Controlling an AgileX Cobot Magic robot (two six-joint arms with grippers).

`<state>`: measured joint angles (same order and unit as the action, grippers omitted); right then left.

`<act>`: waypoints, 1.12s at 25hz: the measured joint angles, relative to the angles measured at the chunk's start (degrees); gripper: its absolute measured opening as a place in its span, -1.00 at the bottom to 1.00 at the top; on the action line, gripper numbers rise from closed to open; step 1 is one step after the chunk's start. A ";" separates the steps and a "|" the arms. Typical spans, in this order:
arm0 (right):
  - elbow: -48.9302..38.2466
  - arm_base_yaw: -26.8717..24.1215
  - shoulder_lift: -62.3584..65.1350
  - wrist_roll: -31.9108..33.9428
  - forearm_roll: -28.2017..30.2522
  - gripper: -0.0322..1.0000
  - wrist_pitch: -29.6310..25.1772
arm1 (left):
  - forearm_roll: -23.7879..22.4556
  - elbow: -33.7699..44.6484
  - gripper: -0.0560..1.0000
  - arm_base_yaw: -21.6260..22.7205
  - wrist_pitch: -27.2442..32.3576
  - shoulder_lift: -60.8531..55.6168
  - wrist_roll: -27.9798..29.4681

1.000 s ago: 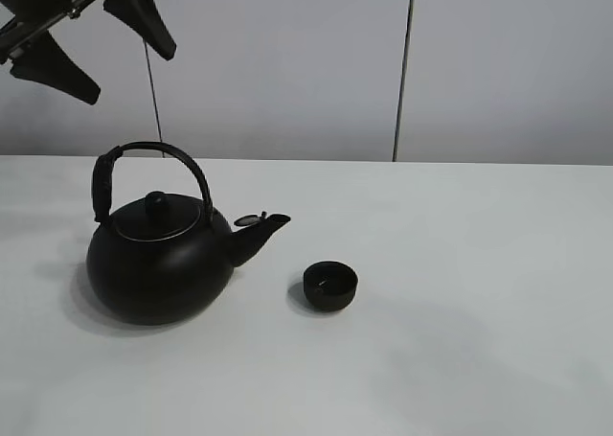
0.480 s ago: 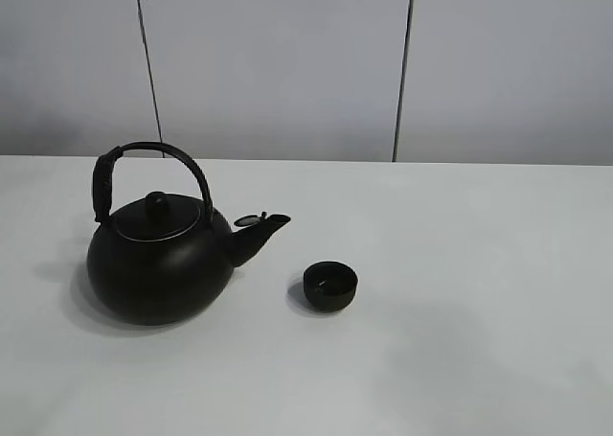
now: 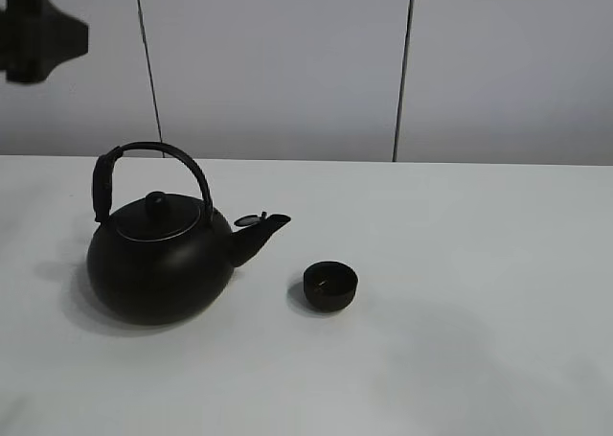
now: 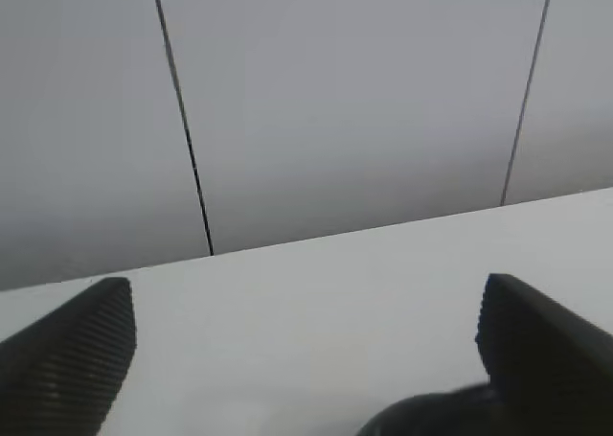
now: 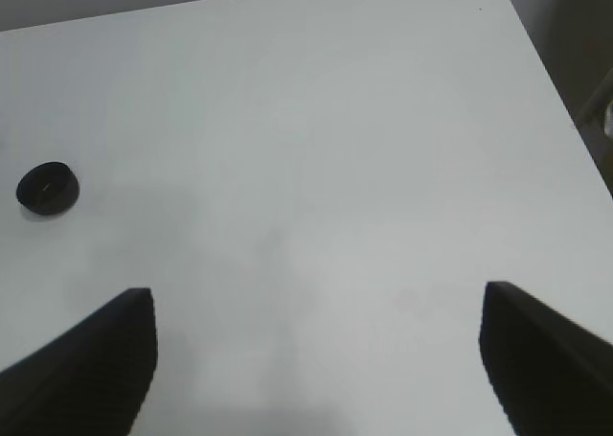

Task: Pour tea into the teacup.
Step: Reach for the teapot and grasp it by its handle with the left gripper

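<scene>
The small matte-black teacup [image 3: 330,286] stands upright on the white table, just right of the kettle's spout. It also shows in the right wrist view [image 5: 46,188]. The big round black kettle [image 3: 158,263] with an arched handle stands on the table at the left. My left gripper [image 4: 306,359] is open and empty, high above the table; a dark blurred part of it [image 3: 38,34] shows at the top left of the exterior view. A dark curve [image 4: 421,417] below it is likely the kettle. My right gripper [image 5: 316,359] is open and empty, far right of the teacup.
The white table [image 3: 460,263] meets a grey panelled wall [image 3: 287,62] at the back. The table's right edge [image 5: 560,101] shows in the right wrist view.
The left gripper, open at the top left one second ago, left the exterior view and now shows again at the top left edge. Kettle and teacup have not moved.
</scene>
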<state>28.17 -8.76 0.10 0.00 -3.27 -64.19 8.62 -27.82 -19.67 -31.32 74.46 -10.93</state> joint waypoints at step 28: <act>0.00 0.00 0.00 0.00 0.00 0.29 0.30 | -7.74 8.59 0.42 0.00 -33.40 29.18 11.81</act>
<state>28.17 -8.76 0.10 0.00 -3.27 -63.89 0.88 -19.22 -19.67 -64.72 103.64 0.88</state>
